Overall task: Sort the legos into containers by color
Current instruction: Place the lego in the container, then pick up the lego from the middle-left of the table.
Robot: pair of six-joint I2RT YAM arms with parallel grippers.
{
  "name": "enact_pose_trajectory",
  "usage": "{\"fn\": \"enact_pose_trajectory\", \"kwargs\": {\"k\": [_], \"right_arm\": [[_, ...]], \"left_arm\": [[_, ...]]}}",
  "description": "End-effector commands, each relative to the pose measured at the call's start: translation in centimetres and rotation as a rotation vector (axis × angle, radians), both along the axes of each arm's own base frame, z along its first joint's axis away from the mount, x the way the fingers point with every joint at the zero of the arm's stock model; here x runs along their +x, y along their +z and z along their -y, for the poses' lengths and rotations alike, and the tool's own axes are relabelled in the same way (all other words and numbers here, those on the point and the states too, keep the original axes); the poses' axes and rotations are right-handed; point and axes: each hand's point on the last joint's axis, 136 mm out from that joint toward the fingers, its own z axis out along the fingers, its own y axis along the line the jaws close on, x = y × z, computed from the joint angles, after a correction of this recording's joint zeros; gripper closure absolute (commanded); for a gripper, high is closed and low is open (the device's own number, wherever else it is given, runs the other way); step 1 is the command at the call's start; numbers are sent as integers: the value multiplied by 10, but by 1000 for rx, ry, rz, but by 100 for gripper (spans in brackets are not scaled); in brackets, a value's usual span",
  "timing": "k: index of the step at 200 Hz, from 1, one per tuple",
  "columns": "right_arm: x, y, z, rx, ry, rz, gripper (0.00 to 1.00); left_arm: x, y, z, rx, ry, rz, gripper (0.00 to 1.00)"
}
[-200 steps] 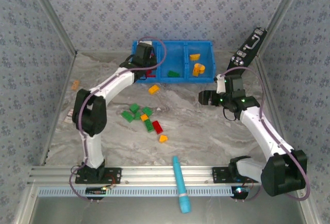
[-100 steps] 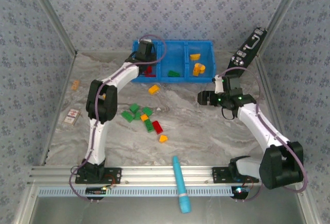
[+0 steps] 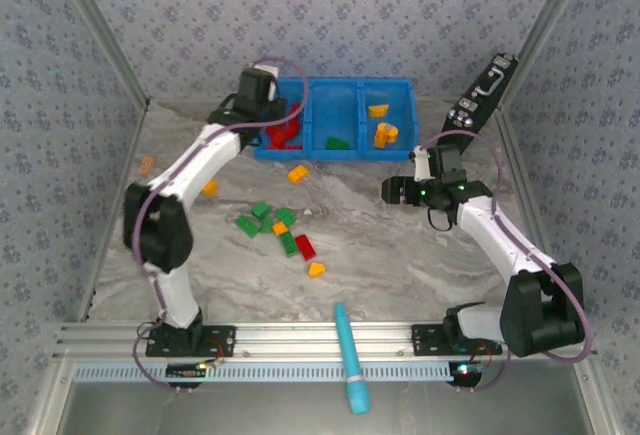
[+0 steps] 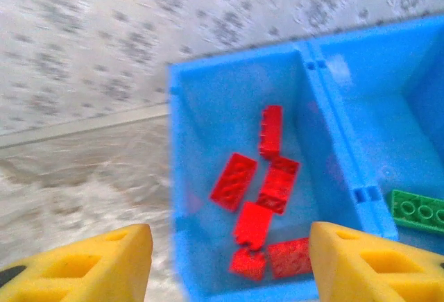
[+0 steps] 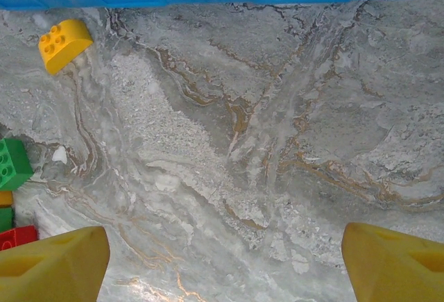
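I am holding my left gripper (image 4: pixel 229 260), jaws apart and empty, over the red legos (image 4: pixel 267 191) in the bin's (image 3: pixel 350 153) left compartment (image 4: pixel 222 101). My right gripper (image 5: pixel 225 260) is hanging wide and empty before the bin's right end; a yellow lego (image 5: pixel 64 42) is lying leftward, just before the bin, askew.

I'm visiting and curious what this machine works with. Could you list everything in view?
bin: one, blue, three compartments, far side of table
red bricks: about six, red, bin's left compartment
green brick: one, green, middle compartment
yellow-orange bricks: at least two, right compartment
loose bricks: about nine, green, red, yellow-orange, mid-table
pen-like cylinder: one, teal, near edge
scrap: one, pale orange, table's left side
black device: one, far right
left gripper: one, yellow-tipped, open, at bin's left end
right gripper: one, yellow-tipped, open, over bare table
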Motion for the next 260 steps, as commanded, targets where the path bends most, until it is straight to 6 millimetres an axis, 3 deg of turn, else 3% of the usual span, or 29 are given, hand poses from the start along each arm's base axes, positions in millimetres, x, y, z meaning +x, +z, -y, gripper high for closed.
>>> {"fn": "enact_pose_trajectory", "kwargs": {"k": [1, 20, 39, 59, 81, 107, 147, 189, 260], "right_arm": [[11, 4, -5, -3, 11, 17, 11], [16, 3, -11, -3, 27, 11, 12], [21, 5, -20, -1, 51, 11, 12], [25, 6, -29, -5, 77, 14, 12], [27, 6, -37, -14, 94, 12, 13], [25, 4, -41, -31, 106, 10, 13], [20, 3, -44, -44, 105, 12, 12], [18, 0, -43, -60, 104, 4, 13], [21, -2, -41, -79, 102, 3, 13]], "left_arm": [[-36, 1, -69, 54, 140, -50, 37], [-70, -21, -110, 34, 251, -95, 32], [-102, -58, -140, -34, 355, -176, 28], [-126, -91, -154, -139, 430, -226, 20], [-138, -115, -162, -215, 483, -232, 16], [-138, -133, -169, -293, 521, -255, 14], [-121, -159, -167, -426, 532, -310, 14], [-99, -170, -159, -517, 529, -302, 14], [-83, -191, -162, -518, 557, -315, 19]]}}
